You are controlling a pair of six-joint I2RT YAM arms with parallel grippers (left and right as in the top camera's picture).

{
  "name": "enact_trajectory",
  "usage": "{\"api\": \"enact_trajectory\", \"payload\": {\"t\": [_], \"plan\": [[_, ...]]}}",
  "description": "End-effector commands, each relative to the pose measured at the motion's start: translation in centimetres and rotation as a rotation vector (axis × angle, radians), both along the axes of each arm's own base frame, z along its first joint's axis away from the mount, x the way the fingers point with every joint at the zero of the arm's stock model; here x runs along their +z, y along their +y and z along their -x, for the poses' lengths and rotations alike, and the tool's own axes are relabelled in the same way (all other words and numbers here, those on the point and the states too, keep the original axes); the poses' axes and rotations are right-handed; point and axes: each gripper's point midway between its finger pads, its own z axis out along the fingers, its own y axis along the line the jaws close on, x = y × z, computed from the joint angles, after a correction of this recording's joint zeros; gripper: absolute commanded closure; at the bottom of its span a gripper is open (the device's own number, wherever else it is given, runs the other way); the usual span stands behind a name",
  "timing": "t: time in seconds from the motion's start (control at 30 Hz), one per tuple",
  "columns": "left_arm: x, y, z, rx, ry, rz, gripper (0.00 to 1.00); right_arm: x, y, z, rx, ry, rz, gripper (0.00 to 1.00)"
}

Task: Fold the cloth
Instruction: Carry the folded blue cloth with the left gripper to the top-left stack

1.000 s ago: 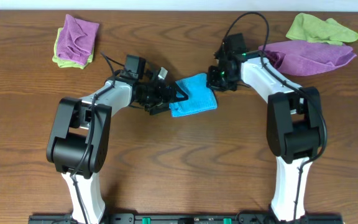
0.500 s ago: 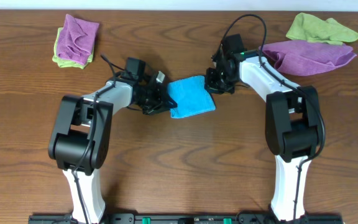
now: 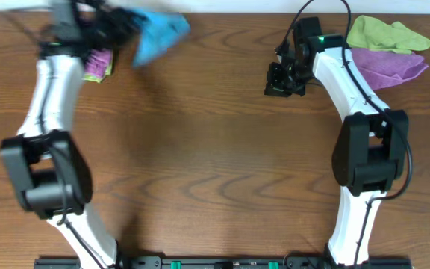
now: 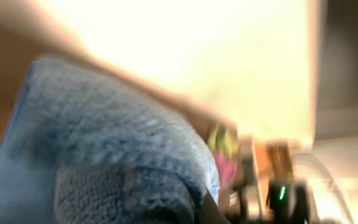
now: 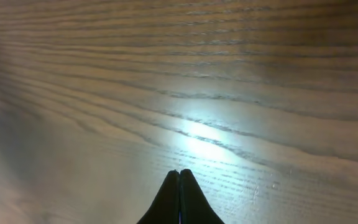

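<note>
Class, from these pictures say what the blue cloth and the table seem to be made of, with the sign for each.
The blue cloth: probably microfibre or terry, matt, fuzzy; a nubby pile shows in the left wrist view. The table: wood or wood-look laminate, smooth, slightly glossy; grain lines and a glare patch.

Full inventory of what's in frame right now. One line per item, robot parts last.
blue cloth: one, sky blue, far left, held by the left claw, motion-blurred
cloth stack: one, purple over lime green, far left, partly behind the left arm
purple cloth: one, purple, far right
lime-green cloth: one, lime green, far right corner, touching the purple cloth
table: one, brown wood
left claw: one, black, shut on the blue cloth, blurred
right claw: one, black, shut, empty, over bare wood
</note>
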Motion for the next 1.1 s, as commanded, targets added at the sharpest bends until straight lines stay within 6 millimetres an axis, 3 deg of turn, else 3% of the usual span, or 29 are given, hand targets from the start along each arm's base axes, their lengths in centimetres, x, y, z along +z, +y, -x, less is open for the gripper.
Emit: {"api": "enact_trajectory", "payload": {"t": [0.0,0.13,0.23,0.43,0.87,1.07], "plan": [[2.3,5.5,-0.4,0.124,-0.003,0.083,0.94,2.6,0.3,-0.4,0.036,-0.072,-0.007,0.98],[3.4,10.0,0.0,0.164,-0.076,0.067,0.94,2.6,0.3,-0.4,0.042,-0.078,-0.006,0.98],[3.1,11.5,0.4,0.165,-0.116,0.005,0.94,2.6,0.4,-0.5,0.044,-0.081,-0.007,0.98],[0.7,12.1,0.1,0.201,-0.086,-0.115,0.94,2.6,0.7,-0.3,0.051,-0.076,-0.007,0.98],[-1.3,12.9,-2.1,0.28,-0.147,-0.352,0.95,2.6,2.0,0.3,0.085,-0.072,-0.006,0.98],[-4.6,13.1,-2.7,0.269,-0.091,-0.342,0.94,2.6,2.4,0.4,0.094,-0.073,-0.007,0.98]]}}
